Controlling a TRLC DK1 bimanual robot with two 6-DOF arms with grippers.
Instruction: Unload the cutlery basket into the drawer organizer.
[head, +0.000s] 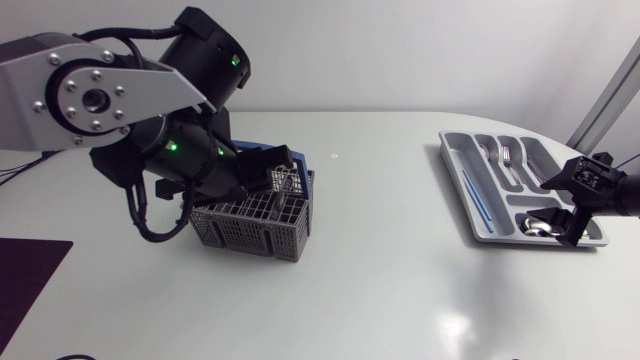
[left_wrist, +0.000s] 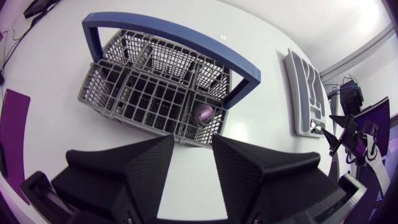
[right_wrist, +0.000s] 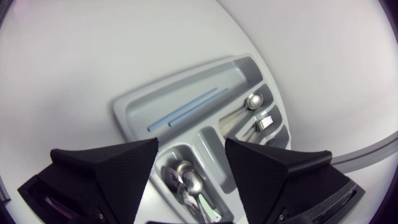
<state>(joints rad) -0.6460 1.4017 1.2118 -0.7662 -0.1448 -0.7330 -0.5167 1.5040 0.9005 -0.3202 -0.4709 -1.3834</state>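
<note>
Both wide open: left end effector (left_wrist: 193, 152) at basket (left_wrist: 94, 92) rim, right end effector (right_wrist: 190, 158) above organizer (right_wrist: 124, 109) corner.

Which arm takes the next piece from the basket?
Left. The left hand hangs open just over the basket, a shiny piece inside; the right hand is away over the organizer.

cutlery basket (left_wrist: 143, 93): grey plastic lattice, matt; its handle (left_wrist: 174, 36) smooth blue plastic. drawer organizer (right_wrist: 134, 109): smooth grey plastic, faint sheen. spoons (right_wrist: 186, 177) and fork (right_wrist: 264, 122) in it: polished metal, bright glints. table (head: 380, 290): white, smooth, glossy. left gripper (left_wrist: 193, 142) and right gripper (right_wrist: 191, 144): matt black, finely grained.
</note>
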